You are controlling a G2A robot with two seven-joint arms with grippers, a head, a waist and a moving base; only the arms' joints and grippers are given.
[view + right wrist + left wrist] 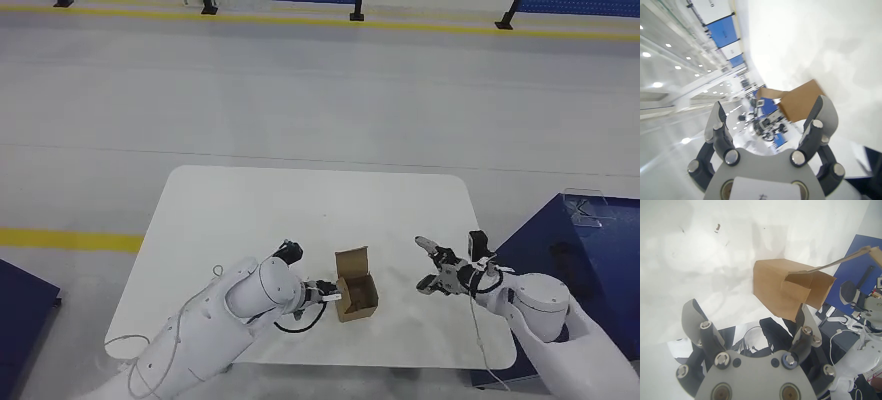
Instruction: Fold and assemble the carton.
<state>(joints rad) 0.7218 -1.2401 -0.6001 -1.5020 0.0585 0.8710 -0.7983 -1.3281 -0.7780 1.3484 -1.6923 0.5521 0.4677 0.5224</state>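
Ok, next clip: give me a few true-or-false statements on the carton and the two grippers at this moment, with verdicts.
1. The carton stands on the white table with its top open. True.
2. The left gripper is shut on the carton. False: it is open, close beside the carton's side wall.
3. The right gripper is open and apart from the carton. True.
4. The carton lies flat and unfolded. False: it is already a box, its lid flap standing up.
5. Both grippers are on the same side of the carton. False: one is on each side.
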